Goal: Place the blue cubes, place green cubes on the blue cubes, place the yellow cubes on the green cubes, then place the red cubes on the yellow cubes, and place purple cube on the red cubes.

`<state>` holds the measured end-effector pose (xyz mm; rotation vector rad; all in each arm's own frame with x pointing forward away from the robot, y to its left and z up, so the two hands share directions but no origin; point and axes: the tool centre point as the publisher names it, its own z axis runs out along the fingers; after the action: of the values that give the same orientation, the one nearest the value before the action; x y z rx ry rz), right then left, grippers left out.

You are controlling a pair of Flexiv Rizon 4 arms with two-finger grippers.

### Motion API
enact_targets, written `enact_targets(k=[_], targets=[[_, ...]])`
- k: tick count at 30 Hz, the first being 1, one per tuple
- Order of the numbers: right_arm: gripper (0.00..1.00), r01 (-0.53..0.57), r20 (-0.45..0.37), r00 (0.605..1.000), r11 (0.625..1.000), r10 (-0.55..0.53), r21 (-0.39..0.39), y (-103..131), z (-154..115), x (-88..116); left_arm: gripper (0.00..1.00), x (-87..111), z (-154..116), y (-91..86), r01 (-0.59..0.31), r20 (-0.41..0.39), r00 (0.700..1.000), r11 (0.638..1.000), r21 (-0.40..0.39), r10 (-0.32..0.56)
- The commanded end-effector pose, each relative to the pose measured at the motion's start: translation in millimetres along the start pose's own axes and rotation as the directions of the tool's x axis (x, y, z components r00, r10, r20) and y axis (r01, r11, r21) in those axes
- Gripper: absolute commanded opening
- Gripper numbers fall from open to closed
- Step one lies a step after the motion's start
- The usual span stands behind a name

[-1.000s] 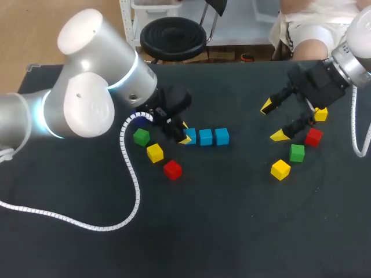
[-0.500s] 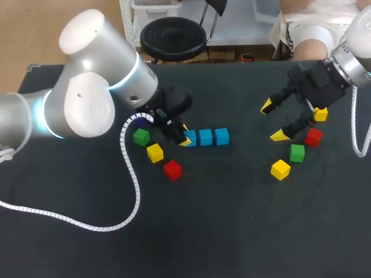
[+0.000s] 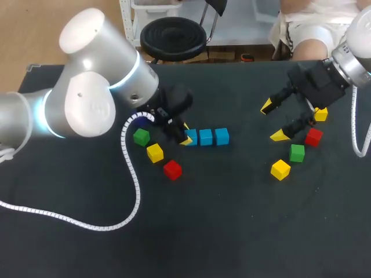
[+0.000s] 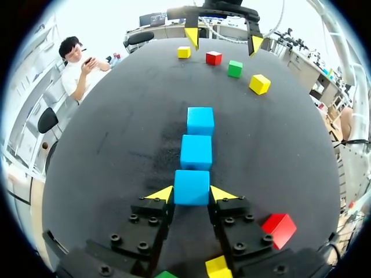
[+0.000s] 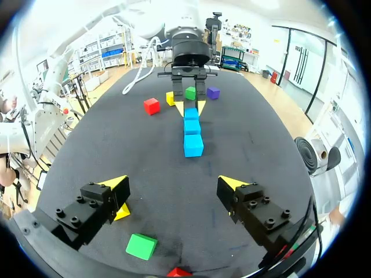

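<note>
This is a robotics lab set up for manipulation trials. Two pale, thick-jointed robot arms, the left arm (image 3: 87, 92) and the right arm (image 3: 353, 52), come in over a bench (image 3: 232, 231) covered in a dark matte mat. Each ends in a black two-fingered claw with yellow tips. The left claw (image 4: 191, 194) pinches the end blue cube (image 4: 191, 186) of a straight row of three, and the right claw (image 5: 174, 184) hangs spread wide above the mat. A white coiled cable (image 3: 132, 185) trails from the left arm across the bench. Loose coloured cubes (image 3: 172, 169), small, plain and alike in size, lie in two clusters, one near each claw.
</note>
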<state>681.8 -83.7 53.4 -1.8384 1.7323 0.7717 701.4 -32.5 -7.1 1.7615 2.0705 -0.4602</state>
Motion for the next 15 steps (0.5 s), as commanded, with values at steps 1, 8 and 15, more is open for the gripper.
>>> enact_targets(k=[1, 8, 15], targets=[[1.00, 0.001, 0.002, 1.000, 1.000, -0.001, 0.002, 0.5, 0.1, 0.3, 0.00, 3.0, 1.6, -0.7, 0.005, -0.002, 1.000, 1.000, 0.001, -0.005], [1.00, 0.001, 0.002, 1.000, 1.000, -0.001, 0.002, 0.5, 0.1, 0.3, 0.00, 4.8, 0.6, 0.1, 0.011, -0.006, 1.000, 1.000, -0.001, -0.011], [1.00, 0.001, 0.002, 1.000, 1.000, -0.001, 0.002, 0.5, 0.1, 0.3, 0.00, 2.3, 0.3, 2.8, 0.008, -0.002, 1.000, 1.000, -0.004, -0.008]])
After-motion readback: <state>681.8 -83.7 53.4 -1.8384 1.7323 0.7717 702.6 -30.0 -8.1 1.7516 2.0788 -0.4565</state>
